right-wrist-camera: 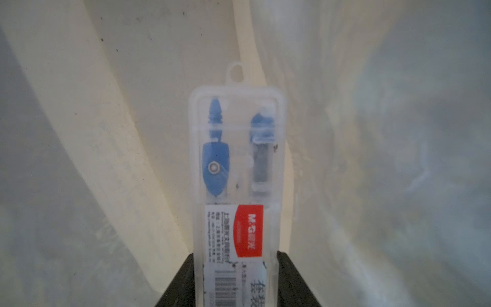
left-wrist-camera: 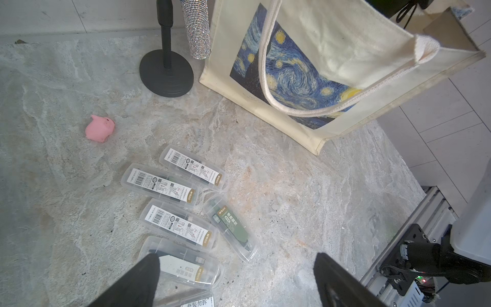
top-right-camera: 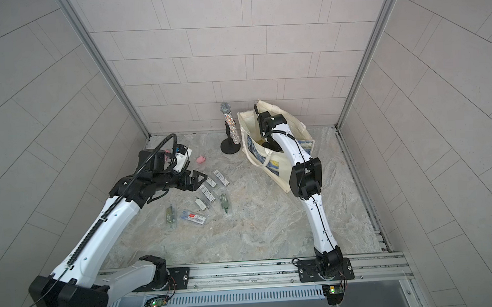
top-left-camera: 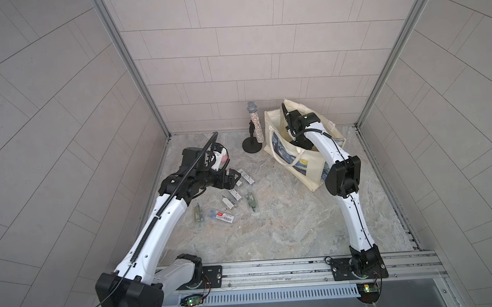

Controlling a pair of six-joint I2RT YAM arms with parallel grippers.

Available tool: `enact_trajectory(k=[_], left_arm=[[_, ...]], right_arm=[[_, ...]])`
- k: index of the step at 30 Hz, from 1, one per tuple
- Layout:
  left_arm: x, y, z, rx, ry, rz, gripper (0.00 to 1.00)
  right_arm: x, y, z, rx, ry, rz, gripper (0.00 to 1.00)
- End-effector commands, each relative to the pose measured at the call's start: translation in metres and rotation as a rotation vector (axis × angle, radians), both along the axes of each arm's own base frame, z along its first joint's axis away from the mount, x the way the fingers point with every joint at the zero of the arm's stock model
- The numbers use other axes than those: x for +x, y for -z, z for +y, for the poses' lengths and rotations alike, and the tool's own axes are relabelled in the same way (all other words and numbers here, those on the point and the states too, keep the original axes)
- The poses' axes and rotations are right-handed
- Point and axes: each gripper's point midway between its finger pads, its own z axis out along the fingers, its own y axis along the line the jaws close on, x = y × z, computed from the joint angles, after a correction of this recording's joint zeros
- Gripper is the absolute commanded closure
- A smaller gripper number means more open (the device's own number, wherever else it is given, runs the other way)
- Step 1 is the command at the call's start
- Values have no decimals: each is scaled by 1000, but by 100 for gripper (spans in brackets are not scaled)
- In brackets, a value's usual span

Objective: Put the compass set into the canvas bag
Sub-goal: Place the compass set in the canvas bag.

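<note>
Right arm is down in the bag (top-left-camera: 304, 171) at 1 o'clock on the table (top-left-camera: 285, 229), and the wrist view tells the story. The compass set (right-wrist-camera: 236, 172) sits in the right gripper (right-wrist-camera: 235, 268), jaws narrow and pressed to both sides of its clear box, cream canvas all round. So the set is inside the bag but not yet let go. I'd call the carry done and the drop left. Whether it touches the bag's floor, I can't tell.

Over at 9 o'clock the left gripper (left-wrist-camera: 235, 265) hovers wide and empty above a scatter of cases (left-wrist-camera: 183, 226). The red-labelled case (top-left-camera: 220, 215) among them looks like the set in hand. If those count too, there's plenty left. If not, a release and a clean pull-out should finish it.
</note>
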Motion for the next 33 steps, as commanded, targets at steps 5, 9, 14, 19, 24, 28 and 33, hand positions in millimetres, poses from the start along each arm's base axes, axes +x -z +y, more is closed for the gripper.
enact_trajectory(k=[5, 9, 14, 19, 24, 28, 33], left_arm=[[-1, 3, 2, 8, 2, 6, 4], [0, 3, 2, 0, -3, 9, 4], [2, 4, -1, -17, -1, 20, 4], [4, 4, 1, -6, -15, 21, 4], [18, 12, 25, 41, -157, 38, 2], [32, 22, 43, -8, -260, 96, 2], [42, 28, 85, -17, -412, 113, 5]], right_arm=[[-12, -78, -10, 12, 18, -148, 39], [-18, -115, -5, 54, -1, -235, 37], [-30, -169, -11, 82, 8, -368, 36], [-50, -209, -2, 176, -27, -445, 36], [-82, -233, 47, 286, -146, -511, 37], [-121, -241, 111, 378, -298, -540, 37], [-157, -206, 178, 446, -423, -483, 38]])
